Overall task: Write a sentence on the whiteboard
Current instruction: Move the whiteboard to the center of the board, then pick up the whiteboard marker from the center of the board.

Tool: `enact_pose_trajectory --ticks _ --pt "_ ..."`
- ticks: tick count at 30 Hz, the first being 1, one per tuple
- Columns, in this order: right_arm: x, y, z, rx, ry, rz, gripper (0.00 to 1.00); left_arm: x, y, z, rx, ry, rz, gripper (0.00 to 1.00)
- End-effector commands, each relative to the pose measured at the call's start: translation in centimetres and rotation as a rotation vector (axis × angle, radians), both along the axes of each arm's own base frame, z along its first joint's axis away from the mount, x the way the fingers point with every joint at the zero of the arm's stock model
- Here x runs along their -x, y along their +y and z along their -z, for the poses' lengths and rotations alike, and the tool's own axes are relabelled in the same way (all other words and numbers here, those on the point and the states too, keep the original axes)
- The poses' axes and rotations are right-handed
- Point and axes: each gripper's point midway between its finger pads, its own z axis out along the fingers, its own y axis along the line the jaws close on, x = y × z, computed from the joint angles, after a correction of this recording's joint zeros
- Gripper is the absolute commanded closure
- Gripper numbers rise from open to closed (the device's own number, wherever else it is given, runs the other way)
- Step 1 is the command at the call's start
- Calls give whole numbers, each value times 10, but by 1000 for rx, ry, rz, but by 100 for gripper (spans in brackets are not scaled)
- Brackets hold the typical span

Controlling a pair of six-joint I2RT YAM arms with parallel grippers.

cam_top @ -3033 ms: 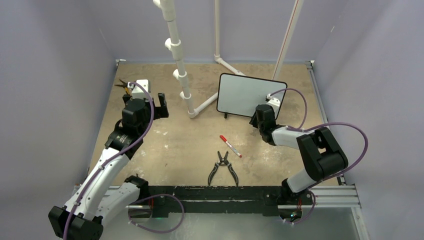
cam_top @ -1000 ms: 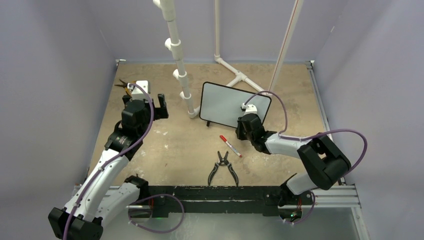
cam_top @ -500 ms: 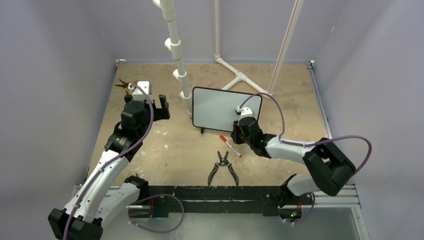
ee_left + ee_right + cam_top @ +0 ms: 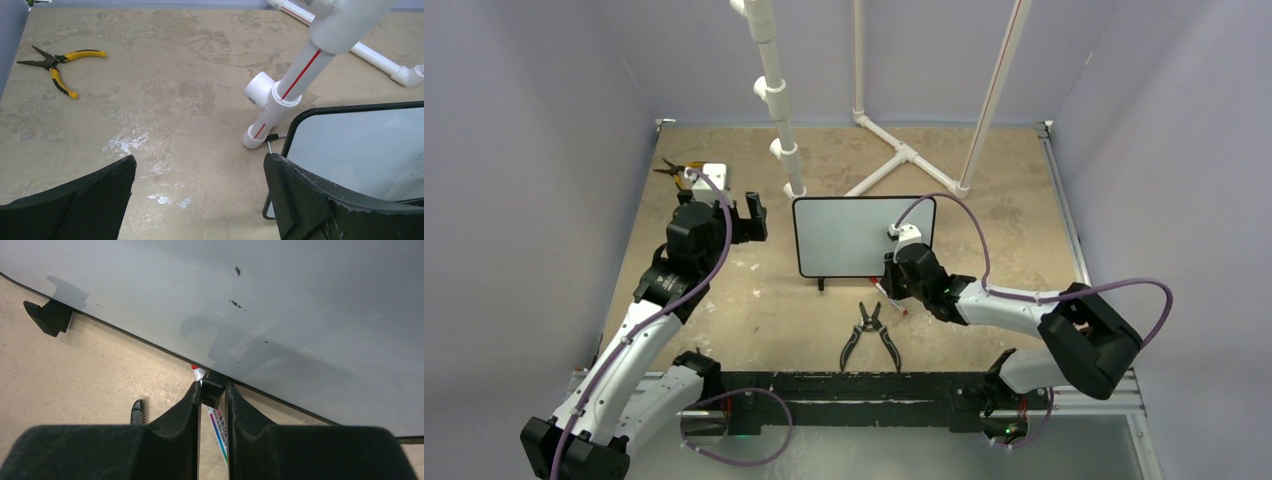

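The whiteboard (image 4: 849,232) stands upright mid-table on small black feet, its white face blank; no red sentence shows on it. My right gripper (image 4: 890,280) is shut on the board's right foot (image 4: 213,388) at the bottom edge of the whiteboard (image 4: 260,300). A red-capped marker (image 4: 219,429) lies on the table under the right gripper (image 4: 213,391), partly hidden in the top view. My left gripper (image 4: 750,214) is open and empty, just left of the board; in its wrist view the left gripper (image 4: 199,167) hovers over bare table, with the whiteboard (image 4: 360,150) at the right.
A white PVC pipe stand (image 4: 776,100) rises just behind the board's left corner, its base close to the frame (image 4: 260,132). Black pliers (image 4: 869,335) lie in front of the board. Yellow pliers (image 4: 57,62) sit at far left.
My right gripper has dragged the whiteboard left and toward the near edge, turning it square-on; it now stands by the marker. The left arm has barely moved.
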Motion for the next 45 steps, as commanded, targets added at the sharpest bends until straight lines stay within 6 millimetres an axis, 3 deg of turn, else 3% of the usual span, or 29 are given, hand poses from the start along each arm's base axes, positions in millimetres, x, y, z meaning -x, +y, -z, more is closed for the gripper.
enact_pose_trajectory --ticks 1,10,16,21,27,35,45 --pt "2 15 -15 -59 -29 -30 100 -3 -5 -11 21 -49 30 2" --pt "-25 30 -25 -18 -111 -51 100 -1 -5 -13 22 -61 36 3" --pt "-27 29 -33 -22 -112 -26 100 -1 -6 -13 23 -61 37 3" --pt "-9 19 -38 -40 -74 -11 63 -1 -7 -14 29 -61 43 3" --pt "18 14 -46 -95 -11 -21 50 0 -7 -15 31 -63 42 3" --pt "45 2 -20 -32 145 53 49 0 -9 -16 40 -66 52 3" --pt "45 -10 9 85 186 155 54 0 -10 -15 41 -63 56 3"
